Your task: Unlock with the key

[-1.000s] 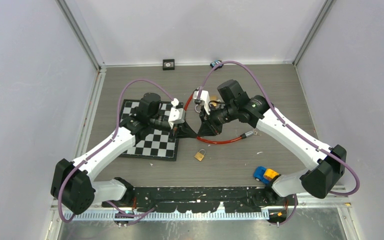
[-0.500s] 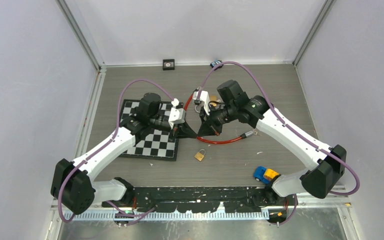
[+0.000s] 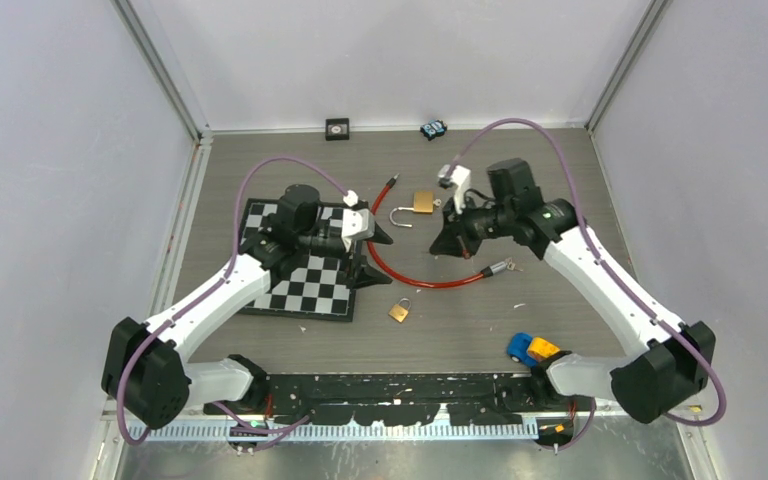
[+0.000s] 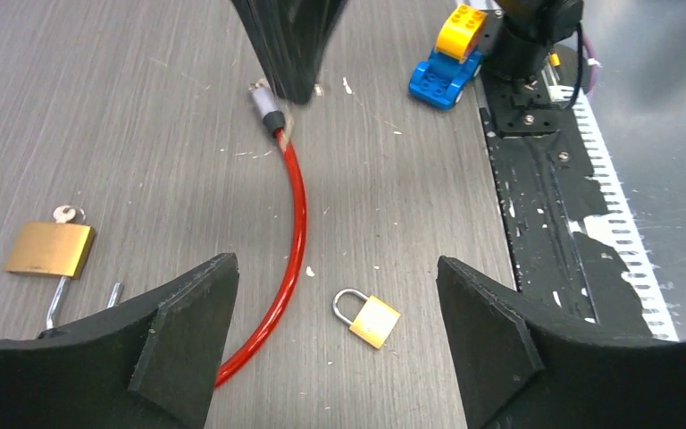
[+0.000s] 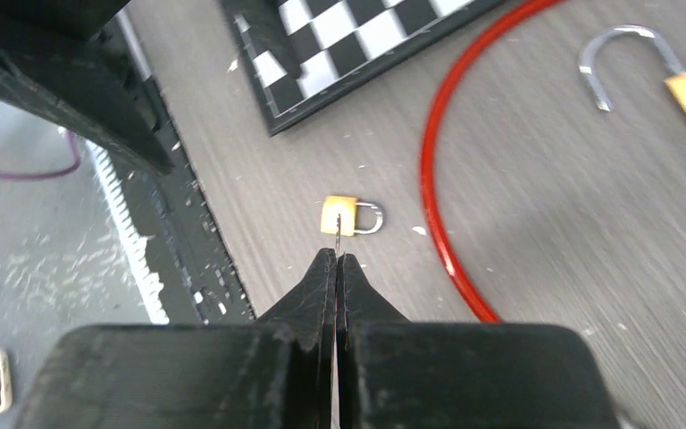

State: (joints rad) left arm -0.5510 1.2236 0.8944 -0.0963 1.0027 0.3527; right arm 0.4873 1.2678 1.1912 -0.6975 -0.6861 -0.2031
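Big padlock (image 3: 423, 202) on bench (image 3: 560, 160), shackle sprung — so left claw (image 4: 335, 304) apart, empty; right claw (image 5: 336, 259) pressed together, sliver (image 5: 338, 225) at tips, maybe key.

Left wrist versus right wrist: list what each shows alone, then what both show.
Only left wrist: the toy car and the cable's metal end.
Only right wrist: the chessboard.
Both: the small padlock, the red cable, the big padlock with its shackle open, and the shut right gripper.
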